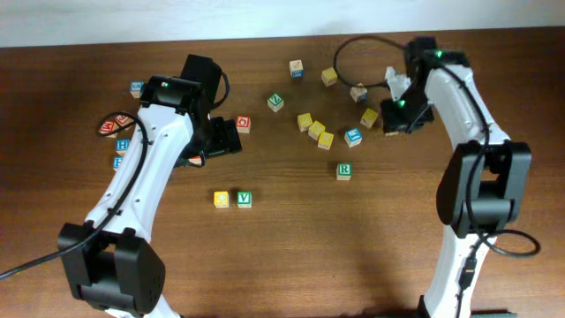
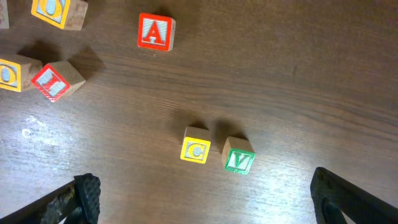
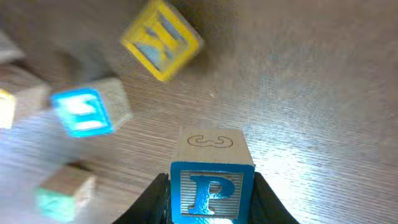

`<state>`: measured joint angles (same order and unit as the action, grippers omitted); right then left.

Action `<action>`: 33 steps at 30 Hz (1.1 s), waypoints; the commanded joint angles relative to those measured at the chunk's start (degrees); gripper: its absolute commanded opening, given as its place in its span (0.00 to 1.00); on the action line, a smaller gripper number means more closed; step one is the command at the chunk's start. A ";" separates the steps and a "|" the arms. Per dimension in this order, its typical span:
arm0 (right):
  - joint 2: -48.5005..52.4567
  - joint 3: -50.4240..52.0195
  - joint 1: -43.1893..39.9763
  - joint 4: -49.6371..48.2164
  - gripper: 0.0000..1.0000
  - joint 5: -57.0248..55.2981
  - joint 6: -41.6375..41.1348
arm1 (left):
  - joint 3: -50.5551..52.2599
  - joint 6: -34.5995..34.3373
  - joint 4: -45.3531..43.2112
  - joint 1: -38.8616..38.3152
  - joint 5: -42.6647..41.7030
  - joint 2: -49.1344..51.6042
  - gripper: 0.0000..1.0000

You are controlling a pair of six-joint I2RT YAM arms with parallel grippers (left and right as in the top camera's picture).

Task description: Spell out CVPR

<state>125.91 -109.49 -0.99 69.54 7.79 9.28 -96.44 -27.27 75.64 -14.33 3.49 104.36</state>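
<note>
On the left side of the desk, our left pincer hangs with its fingers wide apart and nothing between them. In its wrist view the yellow C block and the green V block lie below it. They stand side by side with a small gap, C on the left and V on the right, so we judge that the first half of the word is laid. The V sits a little turned against the C.

Further right, the R block lies alone, apart from both the row and the loose blocks behind it.

At the far right, our right pincer is closed on the P block, one finger on each side and the blue letter facing the wrist camera. The block is already off the desk.

The step in hand, as we judge it, is to bring P to the row. To do it well, we should:
- keep the block raised at first, because the blue E block and a yellow block lie close by
- set it down just right of V, on the line of C and V and with a similar gap
- keep the letter up and upright

We should come down from above and not slide in from the side — a push would turn V more. The left arm is near the row, so we should approach from the right and keep the place after P free for R.
</note>
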 commanded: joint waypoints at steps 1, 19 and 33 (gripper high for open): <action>-4.44 -6.49 1.86 7.28 0.24 6.34 -2.51 | -0.13 -0.11 -0.15 0.13 0.46 -0.22 0.99; -6.27 13.40 37.38 -5.09 0.24 10.29 -36.06 | -0.13 -0.57 1.16 15.76 -0.87 -0.22 0.99; -6.27 20.79 45.00 -17.16 0.25 -2.91 -49.27 | -0.13 -0.52 3.52 22.27 -0.87 -0.22 0.99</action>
<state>120.49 -89.54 42.46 52.88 5.78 -38.87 -96.44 -27.31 79.11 7.86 3.05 104.38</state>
